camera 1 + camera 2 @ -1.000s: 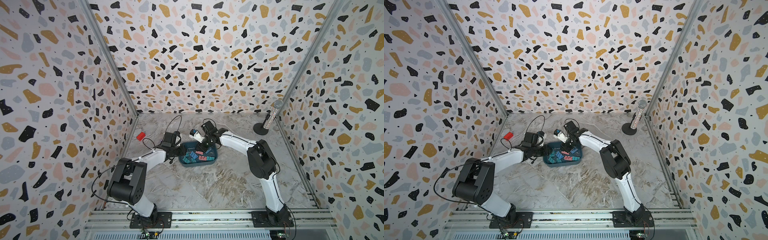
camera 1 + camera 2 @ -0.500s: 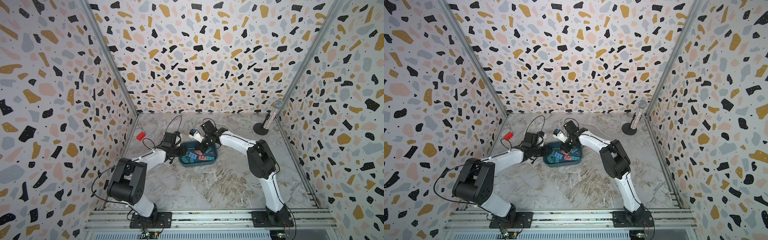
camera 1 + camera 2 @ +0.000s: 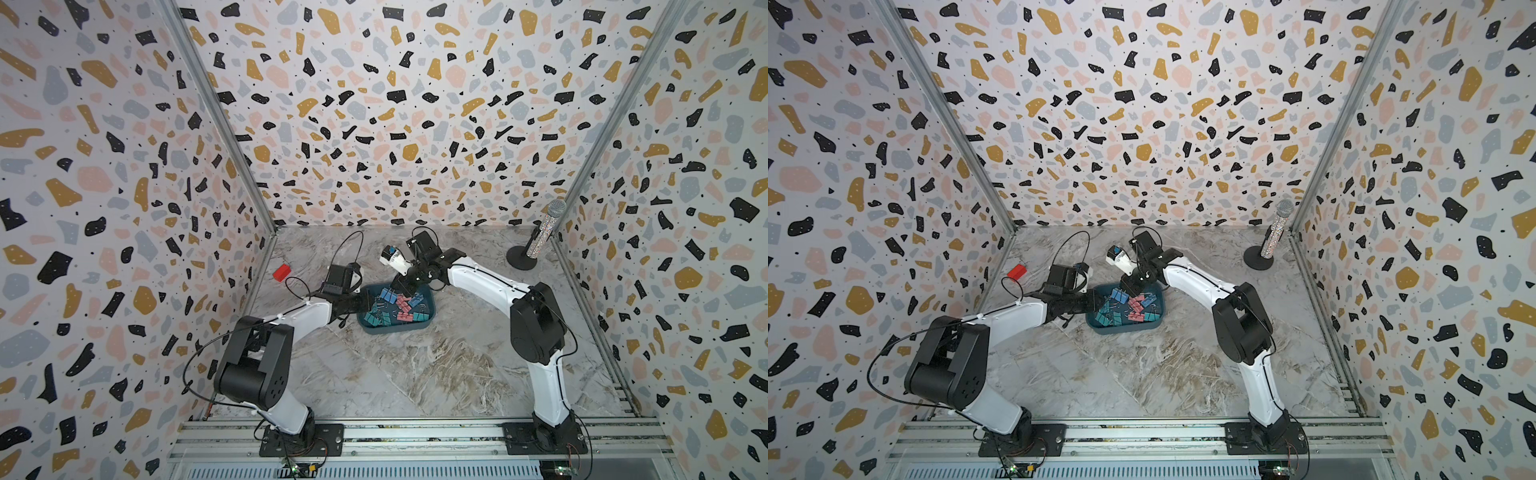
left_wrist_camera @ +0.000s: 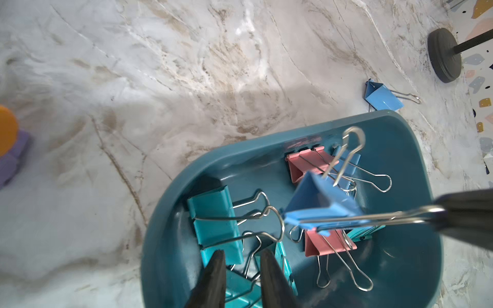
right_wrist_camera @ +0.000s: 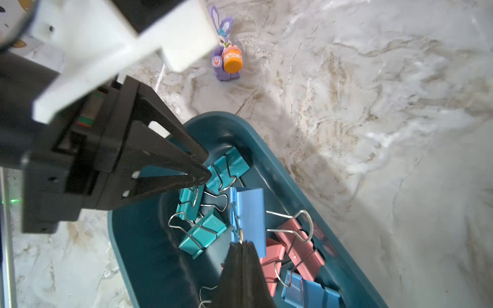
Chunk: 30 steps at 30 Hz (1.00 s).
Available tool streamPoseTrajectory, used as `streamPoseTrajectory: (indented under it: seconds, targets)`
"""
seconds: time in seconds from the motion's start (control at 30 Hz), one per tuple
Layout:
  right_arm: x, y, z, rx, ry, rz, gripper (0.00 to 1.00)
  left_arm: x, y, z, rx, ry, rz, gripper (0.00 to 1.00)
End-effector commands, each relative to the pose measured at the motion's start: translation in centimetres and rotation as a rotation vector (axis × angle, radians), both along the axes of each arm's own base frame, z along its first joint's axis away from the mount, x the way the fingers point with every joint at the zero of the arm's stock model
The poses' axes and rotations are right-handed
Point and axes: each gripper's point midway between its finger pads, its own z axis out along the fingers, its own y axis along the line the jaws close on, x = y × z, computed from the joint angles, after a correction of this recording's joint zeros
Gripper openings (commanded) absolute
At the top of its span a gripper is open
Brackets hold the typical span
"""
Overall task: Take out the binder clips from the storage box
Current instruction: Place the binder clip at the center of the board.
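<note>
**Right wrist view: blue clip lifted by its handle, box far from full**

Right fingers: together, clamped on the wire handle of the blue clip. The clip hangs free below them, above the pile and inside the box outline. It is not yet carried past the rim.

Left fingers: a narrow gap apart, low in the left end of the box over the teal clips. A wire handle runs between them. Cannot tell whether they grip it or only straddle it.

Box: on the worktop, toward the far edge and left of its middle, between the two arms.

Progress, judged:
- One loose clip, blue, lies on the worktop just outside the box. Seen in the left wrist view only; the right arm seems to hide it in both top views.
- One is in hand.
- The other clips, teal, pink and blue, lie heaped in the box with handles crossing. Exact count not readable.
- Early stage; most of the work is left.

Against the earlier top frames: arms and box stand in much the same places. At most the right wrist is a touch higher. No new clip shows on the worktop. Finger changes are too small to read at that size.
</note>
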Motion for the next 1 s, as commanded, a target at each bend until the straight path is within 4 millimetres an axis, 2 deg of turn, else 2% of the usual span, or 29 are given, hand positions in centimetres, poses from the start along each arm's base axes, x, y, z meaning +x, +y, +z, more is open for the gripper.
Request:
streamPoseTrajectory:
  seconds: [0.0,0.2,0.37,0.67,0.97]
  targets:
    - [0.0,-0.5,4.0,0.052,-0.026,-0.017,0.0,-0.5,0.4,-0.3,0.023,0.002,-0.008,0.27]
    - [0.3,-1.2,5.4,0.077,-0.028,-0.045,0.0,-0.6,0.5,-0.4,0.028,0.006,-0.006,0.27]
    - [1.2,-3.0,7.1,0.12,-0.046,-0.111,0.0,-0.6,0.5,-0.5,0.031,0.007,-0.006,0.27]
    - [3.3,-8.3,9.3,0.219,-0.062,-0.278,0.0,-0.6,0.5,-0.5,0.03,0.009,-0.007,0.27]
    - [5.2,-13.6,9.9,0.284,-0.052,-0.448,0.0,-0.6,0.5,-0.6,0.031,0.011,-0.008,0.27]
